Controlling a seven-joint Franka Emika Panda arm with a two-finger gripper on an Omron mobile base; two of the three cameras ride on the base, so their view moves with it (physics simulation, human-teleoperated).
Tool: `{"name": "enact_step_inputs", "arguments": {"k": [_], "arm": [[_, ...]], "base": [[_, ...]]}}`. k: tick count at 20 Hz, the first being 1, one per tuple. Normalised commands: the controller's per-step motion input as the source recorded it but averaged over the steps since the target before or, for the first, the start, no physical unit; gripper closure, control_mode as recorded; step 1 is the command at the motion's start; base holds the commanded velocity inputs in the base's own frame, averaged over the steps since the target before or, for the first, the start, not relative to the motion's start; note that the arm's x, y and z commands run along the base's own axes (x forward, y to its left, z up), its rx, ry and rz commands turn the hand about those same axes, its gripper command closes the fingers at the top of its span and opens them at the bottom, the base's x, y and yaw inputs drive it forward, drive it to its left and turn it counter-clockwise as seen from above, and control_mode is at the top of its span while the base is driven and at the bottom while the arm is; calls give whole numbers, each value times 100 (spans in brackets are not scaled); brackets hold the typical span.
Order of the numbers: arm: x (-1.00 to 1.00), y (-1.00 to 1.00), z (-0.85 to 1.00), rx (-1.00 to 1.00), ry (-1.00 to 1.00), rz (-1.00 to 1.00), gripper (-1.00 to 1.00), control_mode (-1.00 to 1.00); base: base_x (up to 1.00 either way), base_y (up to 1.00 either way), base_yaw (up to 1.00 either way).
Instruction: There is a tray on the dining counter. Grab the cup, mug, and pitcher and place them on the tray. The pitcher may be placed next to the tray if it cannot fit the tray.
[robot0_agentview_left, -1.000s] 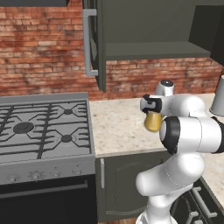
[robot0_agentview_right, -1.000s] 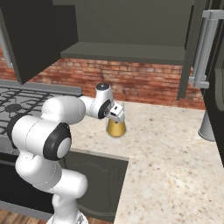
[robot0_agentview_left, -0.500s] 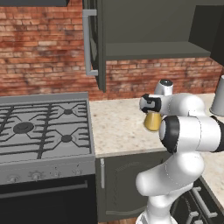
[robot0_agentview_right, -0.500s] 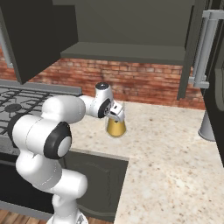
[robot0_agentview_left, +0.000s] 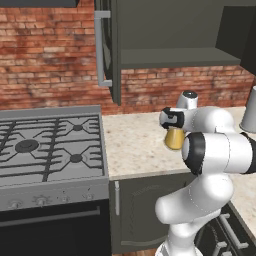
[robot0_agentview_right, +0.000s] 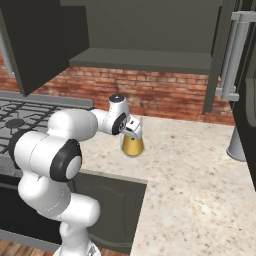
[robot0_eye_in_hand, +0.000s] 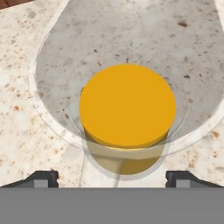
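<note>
While my pincer (robot0_eye_in_hand: 112, 177) hangs wide open and empty right beside the pitcher (robot0_eye_in_hand: 127, 109), hardly anything has moved, so I think grabbing comes next.

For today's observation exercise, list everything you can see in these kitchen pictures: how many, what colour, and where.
pitcher: one, clear glass with amber liquid, on the counter beside the tool.
counter: one, speckled beige, right of the stove.
stove: one, grey with black grates, left of the counter.
wall: one, red brick, behind the counter.
upper cabinet: one, dark grey, open, above the counter.
lower cabinet: one, dark grey, under the counter.
grey vessel: one, at the counter's far right.
tool: one, dark tips open, beside the pitcher's rim.
</note>
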Motion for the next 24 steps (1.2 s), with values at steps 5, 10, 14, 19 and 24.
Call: {"name": "enact_step_inputs", "arguments": {"k": [5,10,14,19,24], "arm": [[0,0,0,0,0,0,100,-100],[0,0,0,0,0,0,100,-100],[0,0,0,0,0,0,100,-100],[0,0,0,0,0,0,100,-100],[0,0,3,0,1,0,100,-100]], "base": [[0,0,0],[0,0,0],[0,0,0],[0,0,0],[0,0,0]]}}
